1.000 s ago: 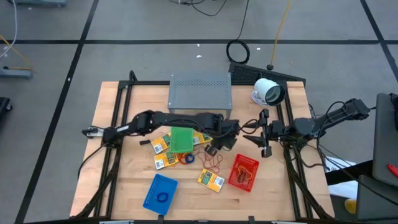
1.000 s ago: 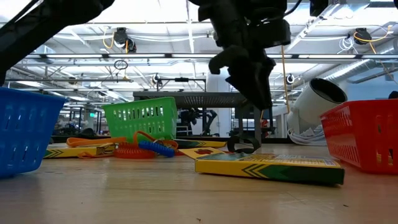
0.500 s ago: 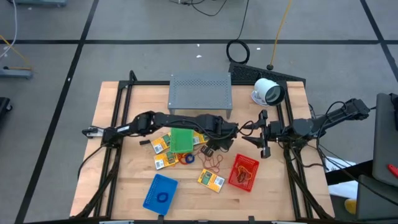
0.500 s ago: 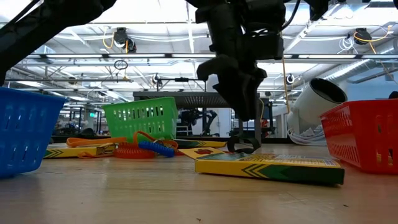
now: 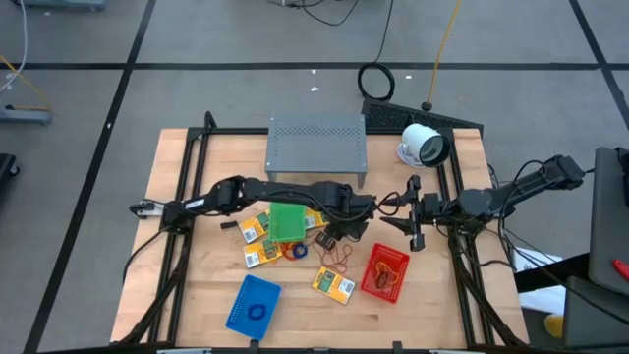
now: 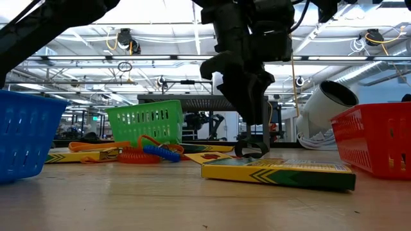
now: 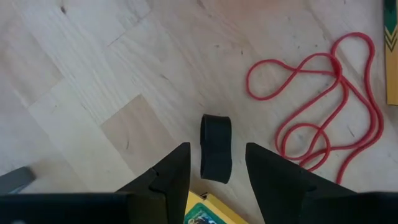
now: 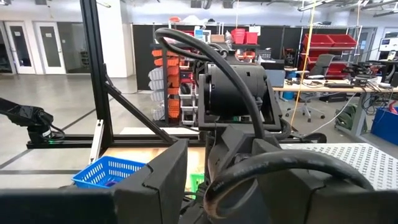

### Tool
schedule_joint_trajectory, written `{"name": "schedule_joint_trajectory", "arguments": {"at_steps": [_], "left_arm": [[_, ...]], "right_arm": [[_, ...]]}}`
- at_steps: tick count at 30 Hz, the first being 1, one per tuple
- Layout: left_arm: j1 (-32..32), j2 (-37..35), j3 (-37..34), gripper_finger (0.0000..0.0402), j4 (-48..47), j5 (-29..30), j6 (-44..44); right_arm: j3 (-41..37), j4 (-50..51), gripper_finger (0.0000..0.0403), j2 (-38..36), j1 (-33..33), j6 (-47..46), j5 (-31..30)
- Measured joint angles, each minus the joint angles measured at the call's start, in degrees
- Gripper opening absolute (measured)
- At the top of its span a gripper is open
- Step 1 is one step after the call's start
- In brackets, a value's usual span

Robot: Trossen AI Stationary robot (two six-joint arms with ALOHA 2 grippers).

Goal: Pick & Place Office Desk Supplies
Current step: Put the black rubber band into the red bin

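A small black ring stands on its edge on the wood, close to a tangle of red rubber bands and a yellow packet. My left gripper hangs open over the ring and points steeply down, one finger on each side of it, touching nothing. In the high view this gripper is at mid-table, right of the green basket. More yellow packets lie around. My right gripper waits open and level by the table's right edge.
A red basket stands at the near right and a blue basket near the front edge. The grey perforated shelf and a white round device stand at the back. Coiled rings lie by the green basket.
My left gripper has tipped to point more steeply down over the black ring and has sunk a little. Its fingers stay as far apart as before. The ring and the rubber bands have stayed where they were.
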State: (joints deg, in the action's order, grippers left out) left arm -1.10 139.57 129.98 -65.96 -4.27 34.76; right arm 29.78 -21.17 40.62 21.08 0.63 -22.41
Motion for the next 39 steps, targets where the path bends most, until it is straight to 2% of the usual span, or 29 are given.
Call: {"name": "schedule_joint_trajectory", "arguments": {"at_steps": [18, 23, 27, 31, 39], "left_arm": [[0.5, 5.1, -0.5, 0.0161, -0.2, 0.1, -1.9], [0.5, 5.2, -0.5, 0.0157, -0.3, 2.3, -1.5], [0.6, 5.2, -0.6, 0.0112, -0.2, 4.3, -0.9], [0.6, 5.2, -0.6, 0.0022, 0.2, 4.3, -2.0], [0.6, 5.0, -0.4, 0.0007, 1.2, 4.3, -5.6]], "right_arm": [[-0.1, 1.7, 0.0171, 1.4, 0.0, -1.7, 0.0], [-0.1, 1.4, 0.0171, 1.9, 0.0, -1.6, 0.0], [-0.1, 1.4, 0.0171, 1.9, 0.0, -1.6, -0.1], [-0.1, 0.8, 0.0171, 1.9, 0.0, -1.3, -0.4], [-0.1, -4.1, 0.0171, -0.1, 0.0, 4.6, -1.6]]}}
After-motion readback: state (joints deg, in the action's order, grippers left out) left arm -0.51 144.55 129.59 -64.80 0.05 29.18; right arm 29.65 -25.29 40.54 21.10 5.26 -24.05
